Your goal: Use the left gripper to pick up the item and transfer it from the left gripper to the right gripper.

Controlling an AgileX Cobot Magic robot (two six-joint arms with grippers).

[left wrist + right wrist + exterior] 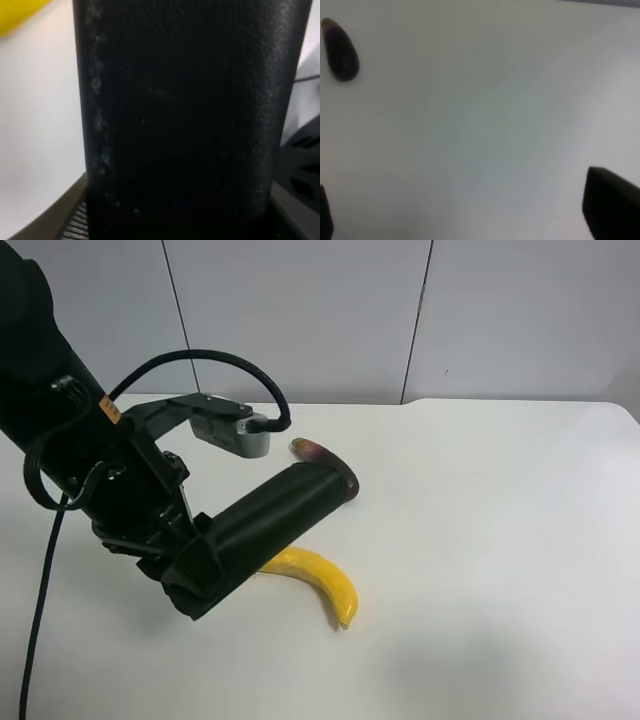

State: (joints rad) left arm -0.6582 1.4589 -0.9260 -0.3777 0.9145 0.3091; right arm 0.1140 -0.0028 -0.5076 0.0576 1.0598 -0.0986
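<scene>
The item [285, 510], a black oblong pouch, is held off the white table, tilted with its rounded end up and away. The left gripper [195, 575], black with a looping cable and a silver-grey block [235, 430], is shut on the item's lower end. In the left wrist view the item [185, 115] fills the frame between the two fingers [75, 217]. The right gripper [470, 210] is out of the exterior high view. Its wrist view shows two dark fingertips [610, 205] wide apart, open and empty over bare table.
A yellow banana [320, 580] lies on the table [500, 540] under the held item and shows in the left wrist view [20, 12]. A dark purple eggplant [315, 450] lies behind the item's tip and shows in the right wrist view [340, 50].
</scene>
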